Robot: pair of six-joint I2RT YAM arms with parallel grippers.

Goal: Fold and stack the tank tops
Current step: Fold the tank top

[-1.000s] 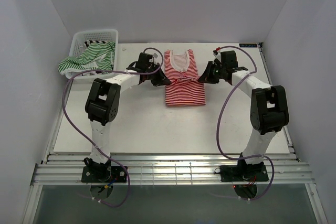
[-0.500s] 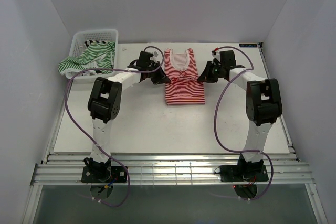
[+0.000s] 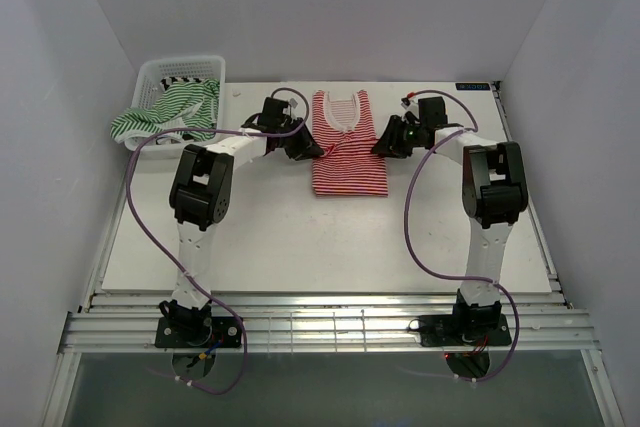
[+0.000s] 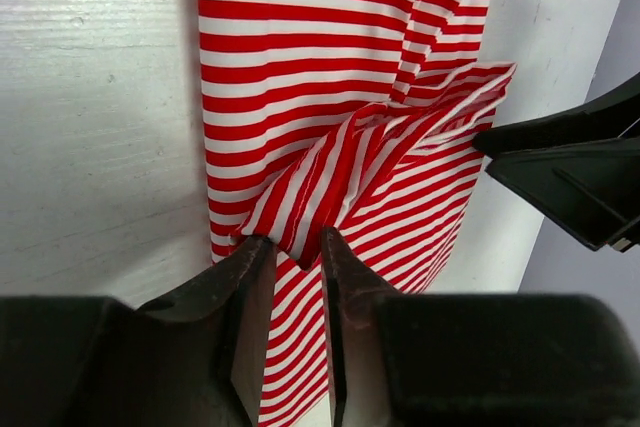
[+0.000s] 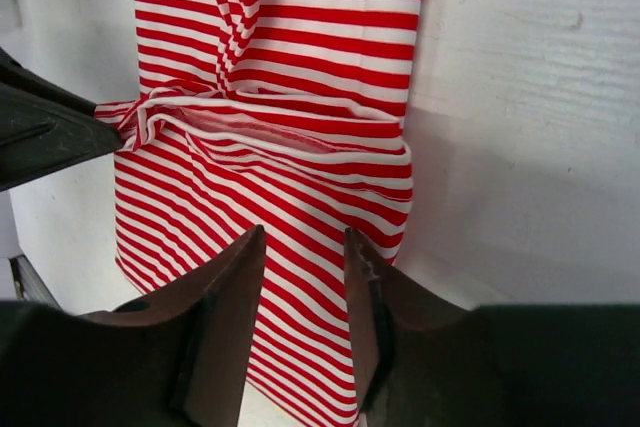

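The red-and-white tank top (image 3: 348, 162) lies flat at the back middle of the table, neck to the rear. My left gripper (image 3: 312, 150) is opening at a bunched fold of its left edge (image 4: 297, 237), with a ridge across the cloth. My right gripper (image 3: 384, 144) is at its right edge; the jaws stand apart over flat striped cloth (image 5: 305, 247), nothing pinched. The green-and-white top (image 3: 168, 113) hangs over the basket's front. The black-and-white top (image 3: 181, 79) lies inside the basket.
The white mesh basket (image 3: 152, 71) stands at the back left corner. White walls close in on the left, right and back. Purple cables loop off both arms. In each wrist view the other arm's black gripper shows across the cloth (image 4: 570, 172) (image 5: 45, 132).
Both grippers and the red-and-white top have shifted slightly towards the back. The right arm's elbow has swung back and left. The basket's tops have not moved.
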